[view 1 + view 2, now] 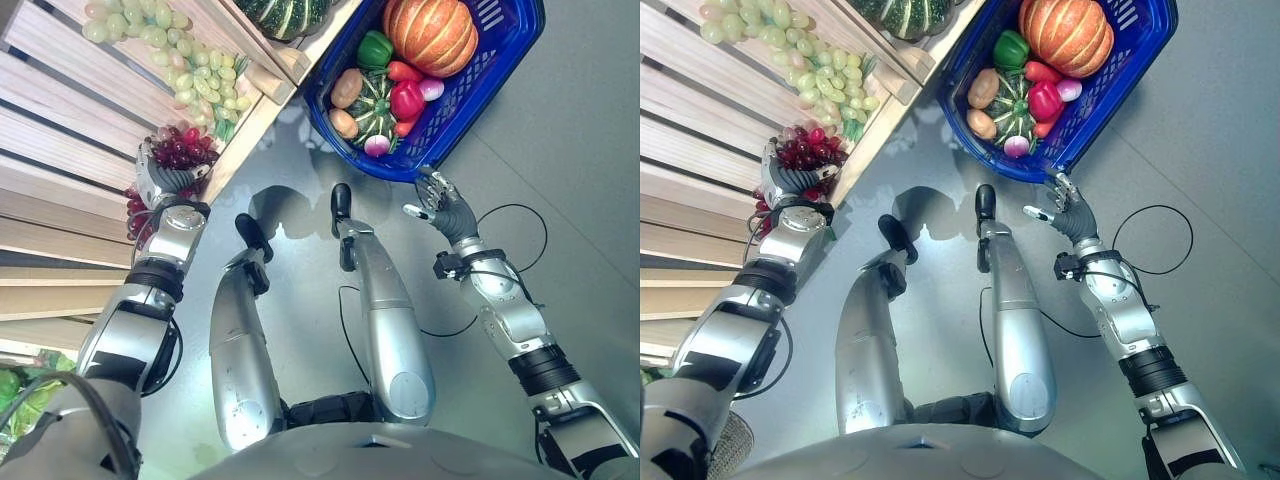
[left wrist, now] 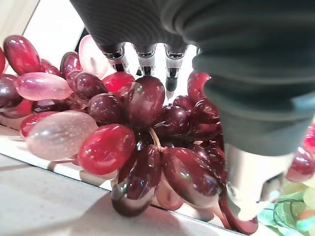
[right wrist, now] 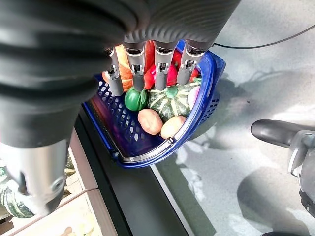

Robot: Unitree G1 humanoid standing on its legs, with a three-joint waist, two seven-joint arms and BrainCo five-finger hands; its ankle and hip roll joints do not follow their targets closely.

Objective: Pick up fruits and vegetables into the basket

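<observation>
I see the left robot hand (image 1: pixel 160 178) with fingers spread over the red grapes (image 2: pixel 133 142) on the wooden shelf (image 1: pixel 70 100). Right robot hand (image 1: pixel 440 205) hangs spread, empty, just beside the blue basket (image 1: pixel 500 50) on the floor.

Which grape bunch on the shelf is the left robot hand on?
The red grape bunch, under the left robot hand; the green grape bunch lies farther up the wooden shelf, untouched.

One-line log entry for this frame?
left hand: open over red grapes, shelf | right hand: open, empty, beside blue basket | basket: loaded
</observation>
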